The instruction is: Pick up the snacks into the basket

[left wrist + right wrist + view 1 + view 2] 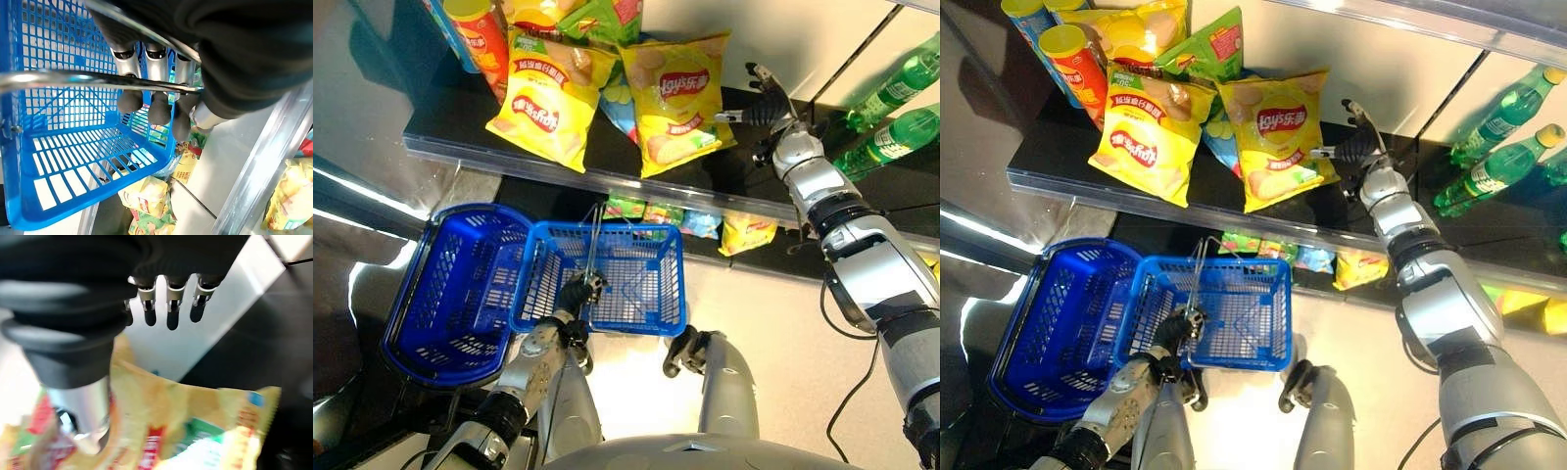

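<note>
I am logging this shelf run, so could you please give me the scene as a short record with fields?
left hand: left hand curled round the wire handle of the blue basket
right hand: right hand open, up at the shelf beside the yellow chip bag
basket contents: nothing visible inside
second basket: larger blue basket to the robot's left, on the floor
other shelf items: another yellow chip bag, green bottles
lower shelf: more snack bags
</note>
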Controlling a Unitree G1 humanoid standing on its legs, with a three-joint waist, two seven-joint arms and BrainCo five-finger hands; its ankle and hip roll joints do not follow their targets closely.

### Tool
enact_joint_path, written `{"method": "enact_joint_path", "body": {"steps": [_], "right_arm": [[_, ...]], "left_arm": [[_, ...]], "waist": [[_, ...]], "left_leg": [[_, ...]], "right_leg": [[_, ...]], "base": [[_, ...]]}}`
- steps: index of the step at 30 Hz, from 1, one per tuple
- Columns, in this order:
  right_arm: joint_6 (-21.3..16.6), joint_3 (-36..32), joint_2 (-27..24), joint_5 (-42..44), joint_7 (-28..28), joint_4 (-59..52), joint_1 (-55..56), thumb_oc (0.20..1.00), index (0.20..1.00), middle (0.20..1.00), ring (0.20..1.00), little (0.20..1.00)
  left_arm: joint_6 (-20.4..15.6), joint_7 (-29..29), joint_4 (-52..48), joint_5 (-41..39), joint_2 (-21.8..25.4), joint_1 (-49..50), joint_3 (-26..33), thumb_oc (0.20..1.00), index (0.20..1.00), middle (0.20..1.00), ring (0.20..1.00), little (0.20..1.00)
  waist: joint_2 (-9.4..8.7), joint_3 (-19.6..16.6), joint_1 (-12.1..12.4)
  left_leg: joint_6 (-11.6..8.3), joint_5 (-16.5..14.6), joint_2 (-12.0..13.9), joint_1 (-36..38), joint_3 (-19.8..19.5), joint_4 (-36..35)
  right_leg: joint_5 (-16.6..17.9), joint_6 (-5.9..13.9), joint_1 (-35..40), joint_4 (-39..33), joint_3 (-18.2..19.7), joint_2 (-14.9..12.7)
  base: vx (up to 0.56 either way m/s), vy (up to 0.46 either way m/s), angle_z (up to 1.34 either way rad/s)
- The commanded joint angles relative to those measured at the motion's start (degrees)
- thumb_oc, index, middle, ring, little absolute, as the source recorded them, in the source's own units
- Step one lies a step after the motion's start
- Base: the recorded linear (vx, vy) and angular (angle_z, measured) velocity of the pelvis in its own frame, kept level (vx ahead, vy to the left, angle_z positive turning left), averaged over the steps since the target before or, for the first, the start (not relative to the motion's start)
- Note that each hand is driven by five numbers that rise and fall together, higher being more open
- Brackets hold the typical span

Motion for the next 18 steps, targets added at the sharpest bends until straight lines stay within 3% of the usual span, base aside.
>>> {"method": "enact_joint_path", "body": {"steps": [1,18], "right_arm": [[-0.6,1.8,-0.9,3.0,-0.1,3.5,-7.2,1.0,1.0,1.0,1.0,1.0],[1.6,0.9,2.8,8.1,6.4,11.4,-8.2,1.0,1.0,1.0,1.0,1.0]], "left_arm": [[-3.1,-2.2,-11.0,-0.4,0.4,-3.9,-3.0,0.2,0.2,0.2,0.2,0.2],[-2.1,-3.9,-10.4,0.2,0.7,-4.1,-4.1,0.2,0.2,0.2,0.2,0.2]], "waist": [[0.17,0.0,1.8],[0.72,0.4,3.7]], "left_leg": [[1.88,-1.6,-1.9,1.5,1.2,-0.8],[2.25,-0.6,-3.1,0.8,-0.3,-1.8]], "right_leg": [[5.2,4.81,0.1,-2.5,1.2,0.6],[5.3,4.94,-0.1,-2.1,0.6,0.3]], "base": [[0.0,0.0,0.0],[0.0,-0.002,0.02]]}}
